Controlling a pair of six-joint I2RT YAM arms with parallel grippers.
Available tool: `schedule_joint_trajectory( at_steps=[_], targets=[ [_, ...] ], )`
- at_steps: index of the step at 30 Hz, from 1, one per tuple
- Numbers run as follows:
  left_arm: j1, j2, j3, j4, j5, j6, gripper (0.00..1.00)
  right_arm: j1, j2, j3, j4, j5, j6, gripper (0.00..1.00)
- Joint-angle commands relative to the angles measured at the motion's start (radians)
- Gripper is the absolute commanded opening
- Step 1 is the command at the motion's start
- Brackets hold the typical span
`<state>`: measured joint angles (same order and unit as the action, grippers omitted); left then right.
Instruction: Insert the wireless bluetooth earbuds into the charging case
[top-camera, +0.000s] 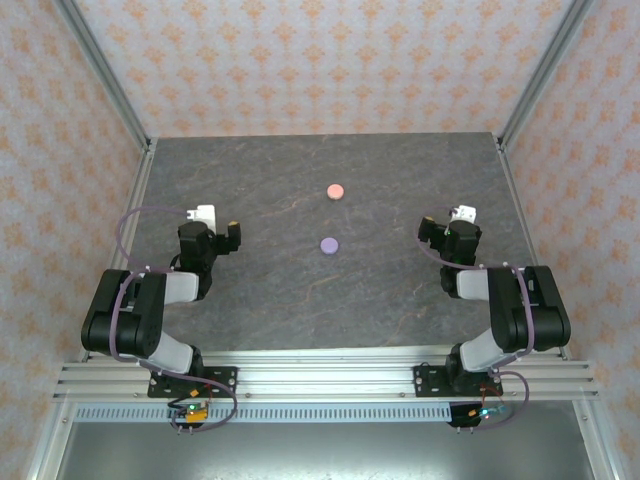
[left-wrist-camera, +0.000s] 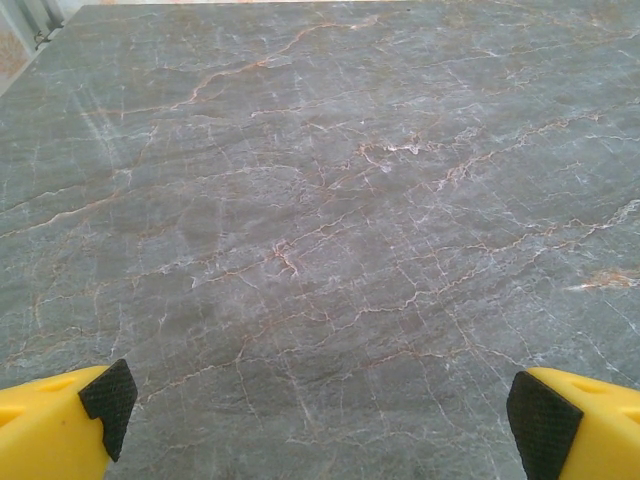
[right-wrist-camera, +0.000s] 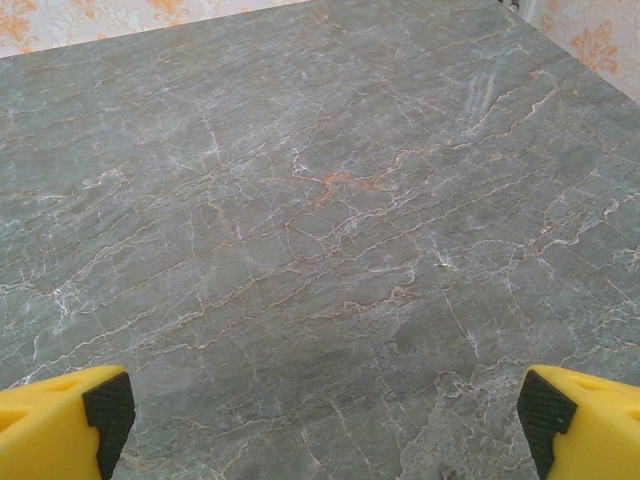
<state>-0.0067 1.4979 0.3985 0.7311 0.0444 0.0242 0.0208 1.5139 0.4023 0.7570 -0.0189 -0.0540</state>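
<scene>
Two small round charging cases lie closed near the middle of the dark marble table: a pink case (top-camera: 335, 191) farther back and a lavender case (top-camera: 329, 244) nearer. The earbuds are out of view. My left gripper (top-camera: 218, 226) sits low at the left of the table, well left of the lavender case. Its yellow, black-padded fingers (left-wrist-camera: 108, 400) stand wide open over bare marble, left gripper (left-wrist-camera: 325, 405). My right gripper (top-camera: 445, 222) sits at the right, well right of both cases, also open with nothing between its fingers (right-wrist-camera: 545, 410), right gripper (right-wrist-camera: 325, 408).
The table (top-camera: 250, 290) is walled by patterned panels with metal corner posts (top-camera: 110, 90). The arm bases are bolted to an aluminium rail (top-camera: 320, 380) along the near edge.
</scene>
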Motion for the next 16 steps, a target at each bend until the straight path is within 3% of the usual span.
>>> schedule_joint_trajectory(
  at_steps=[1,16],
  targets=[
    [-0.006,-0.002,0.025,0.015,-0.026,-0.007,1.00,-0.002,0.006,0.022,0.007,0.014,0.002,0.99],
    [-0.006,-0.001,0.026,0.015,-0.028,-0.005,1.00,-0.003,-0.002,0.010,0.017,0.011,0.001,0.99]
  ],
)
